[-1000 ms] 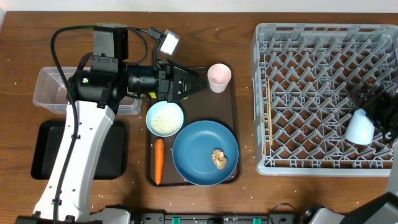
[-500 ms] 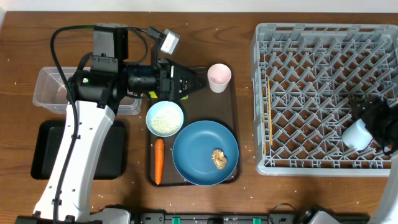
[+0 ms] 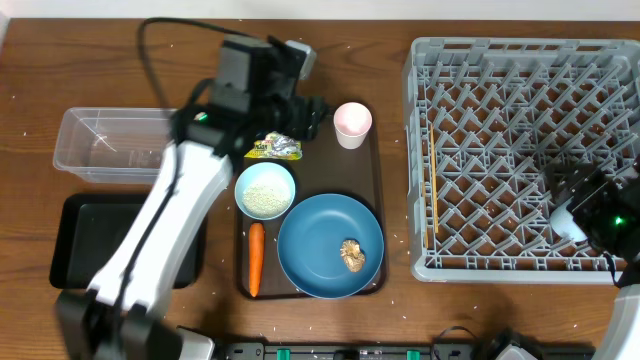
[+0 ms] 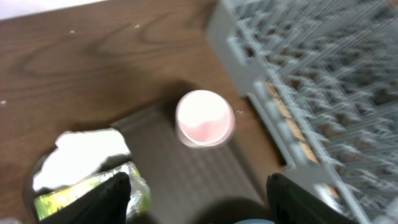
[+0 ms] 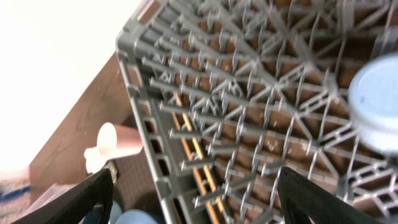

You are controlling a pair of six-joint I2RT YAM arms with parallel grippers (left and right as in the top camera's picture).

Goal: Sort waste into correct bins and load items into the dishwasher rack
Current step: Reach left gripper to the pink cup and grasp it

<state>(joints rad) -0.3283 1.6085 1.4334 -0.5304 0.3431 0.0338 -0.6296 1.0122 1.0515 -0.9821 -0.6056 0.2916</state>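
Two cups matter here. The light-blue cup (image 5: 376, 106) sits in the rack (image 3: 415, 150) at its near right corner. The right gripper (image 5: 205, 196) is beside it, spread wide and empty. The left gripper (image 4: 199, 199), also wide and empty, is lined up on the pink cup (image 4: 205, 118), so I reckon that is the next pick. There is open room around that cup. The packet (image 3: 275, 149) and the rack wall are near.

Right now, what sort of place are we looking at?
Likely a lab mock-up of a kitchen clean-up station: a grey dishwasher rack, a serving tray holding a used blue plate, and a clear tub and black tray serving as waste bins.
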